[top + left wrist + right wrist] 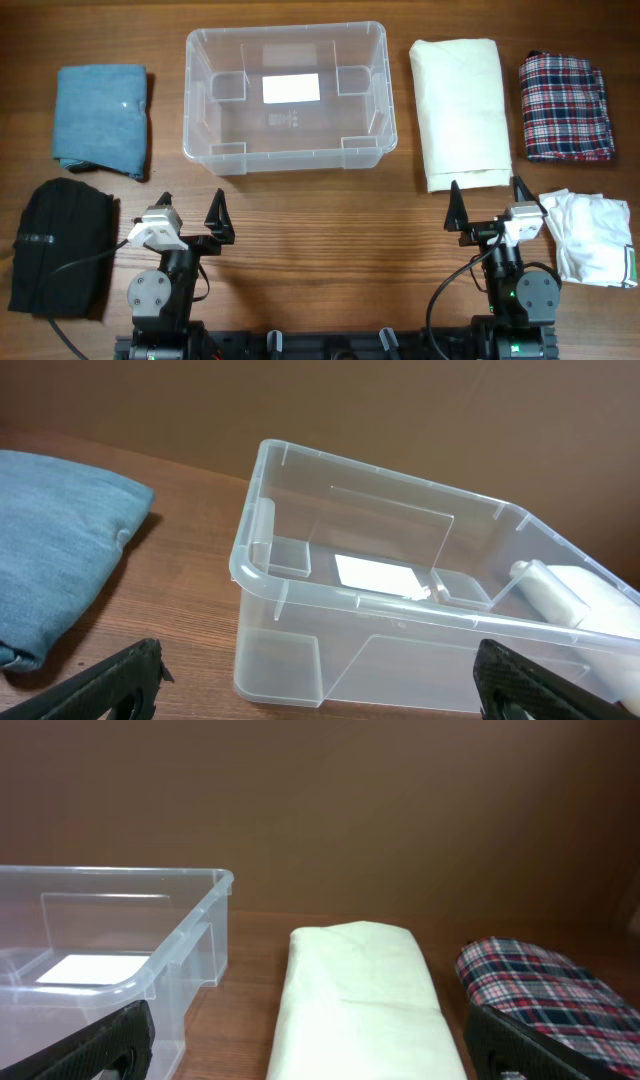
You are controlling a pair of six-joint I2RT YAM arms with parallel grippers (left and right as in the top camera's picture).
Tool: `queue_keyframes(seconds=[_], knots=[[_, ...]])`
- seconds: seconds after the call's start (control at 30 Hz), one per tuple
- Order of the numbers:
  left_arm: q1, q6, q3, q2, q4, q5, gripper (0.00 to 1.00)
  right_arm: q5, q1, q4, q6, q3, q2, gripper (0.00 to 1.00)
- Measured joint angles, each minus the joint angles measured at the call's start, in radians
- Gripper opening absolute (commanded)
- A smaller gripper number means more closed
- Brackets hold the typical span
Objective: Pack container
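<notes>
Centrally, toward the far side of the wooden bench, the clear rectangular plastic container sits upright (white label on its floor) with a folded cream cloth just beside it, while the left arm and right arm hold their jaws spread wide, gripping nothing.

The tub is open at the top and nothing lies inside it. Bare bench runs from its near wall to both grippers. On the left, blue cloth and black cloth lie out of the way. On the right are cream, plaid and white cloths, the cream one just beside the tub.
</notes>
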Motion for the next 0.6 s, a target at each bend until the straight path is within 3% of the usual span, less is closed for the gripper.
queue_keyframes(seconds=[0.3, 0.5, 0.6], knots=[[0.000, 0.000, 0.000, 0.000, 0.000, 0.000, 1.00, 0.021, 0.000, -0.043, 0.018, 0.008, 0.023, 1.00], [0.000, 0.000, 0.000, 0.002, 0.001, 0.000, 1.00, 0.022, 0.000, -0.050, 0.018, 0.251, 0.383, 1.00], [0.000, 0.000, 0.000, 0.002, 0.000, 0.000, 1.00, 0.002, 0.000, -0.128, 0.019, 0.540, 0.676, 1.00]])
